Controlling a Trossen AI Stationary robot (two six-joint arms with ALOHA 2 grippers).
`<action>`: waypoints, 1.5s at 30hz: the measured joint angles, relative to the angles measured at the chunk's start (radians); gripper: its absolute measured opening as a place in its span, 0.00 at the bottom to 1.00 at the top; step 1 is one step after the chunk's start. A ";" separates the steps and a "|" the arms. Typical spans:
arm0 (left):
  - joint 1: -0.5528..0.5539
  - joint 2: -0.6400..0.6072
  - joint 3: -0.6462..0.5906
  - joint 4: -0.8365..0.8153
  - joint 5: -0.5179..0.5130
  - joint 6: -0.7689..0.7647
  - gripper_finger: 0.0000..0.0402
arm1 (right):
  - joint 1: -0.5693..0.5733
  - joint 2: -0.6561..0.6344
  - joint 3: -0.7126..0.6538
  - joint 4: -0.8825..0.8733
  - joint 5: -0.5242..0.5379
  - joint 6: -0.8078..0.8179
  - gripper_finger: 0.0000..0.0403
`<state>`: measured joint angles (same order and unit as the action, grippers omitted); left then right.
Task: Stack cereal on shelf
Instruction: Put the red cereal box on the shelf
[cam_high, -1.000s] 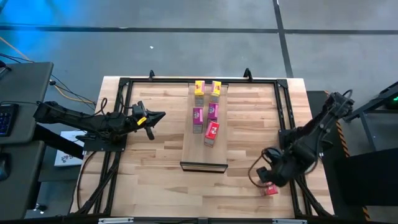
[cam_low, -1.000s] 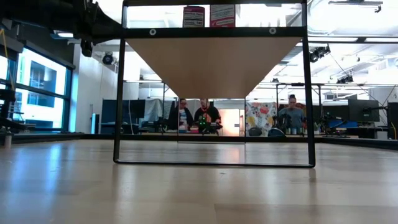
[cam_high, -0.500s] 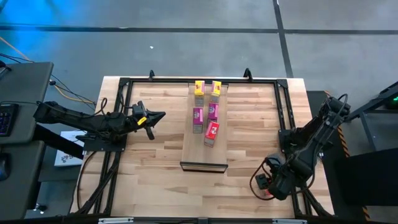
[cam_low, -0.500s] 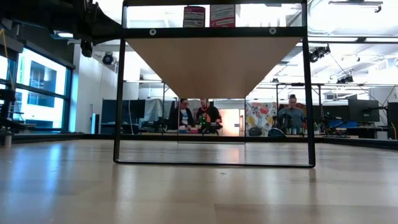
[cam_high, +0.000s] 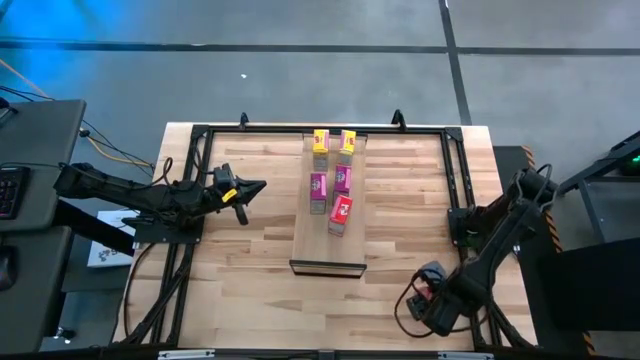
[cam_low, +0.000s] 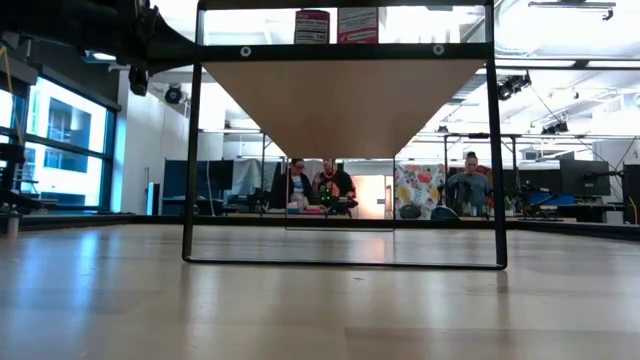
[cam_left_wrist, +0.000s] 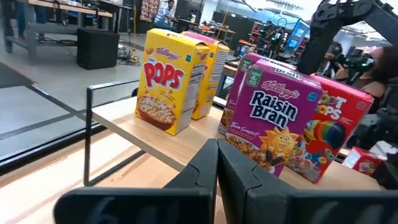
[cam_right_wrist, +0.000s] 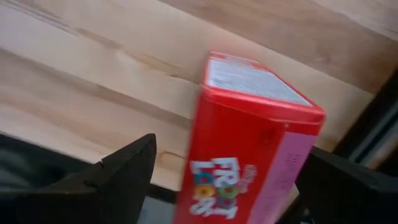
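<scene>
Swinging further toward the table's near right corner over the past second, the right gripper (cam_high: 432, 305) now hangs low above the butcher-block tabletop (cam_high: 240, 270), where the high view still shows part of the red box that lay beside it a second ago. Its wrist camera shows that red Froot Loops box (cam_right_wrist: 249, 149) between the two dark, spread fingers (cam_right_wrist: 118, 177), with light wood behind it; whether the pads actually press the carton cannot be told. At the table's left side, the left gripper (cam_high: 243, 190) waits with its fingers (cam_left_wrist: 217, 171) pressed together and nothing between them, pointed toward the shelf (cam_high: 310, 245). That pale board runs down the middle of the table inside the black metal frame (cam_high: 190, 135), and five cartons stand on its far half: two yellow Corn Pops boxes (cam_high: 320, 141) at the back, two magenta Raisin Bran boxes (cam_high: 318, 188) in the middle, and a second red Froot Loops box (cam_high: 340, 212) nearest the front. From table height, the shelf's underside fills the frame's top, and people (cam_low: 325, 185) sit at desks in the room beyond.
</scene>
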<state>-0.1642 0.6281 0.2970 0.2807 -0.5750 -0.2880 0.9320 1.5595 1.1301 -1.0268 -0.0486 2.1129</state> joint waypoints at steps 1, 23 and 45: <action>0.000 0.000 0.000 0.000 0.010 -0.005 0.00 | 0.005 0.012 0.000 -0.001 -0.018 0.002 0.85; 0.000 0.005 -0.001 0.091 0.237 -0.104 0.00 | 0.026 0.070 0.007 0.040 0.052 -0.018 0.34; -0.194 0.254 0.000 0.671 0.422 0.067 0.05 | -0.028 0.070 0.204 0.529 0.409 -0.849 0.33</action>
<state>-0.3582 0.8825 0.2967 0.9521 -0.1528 -0.2210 0.9036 1.6291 1.3342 -0.4978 0.3607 1.2637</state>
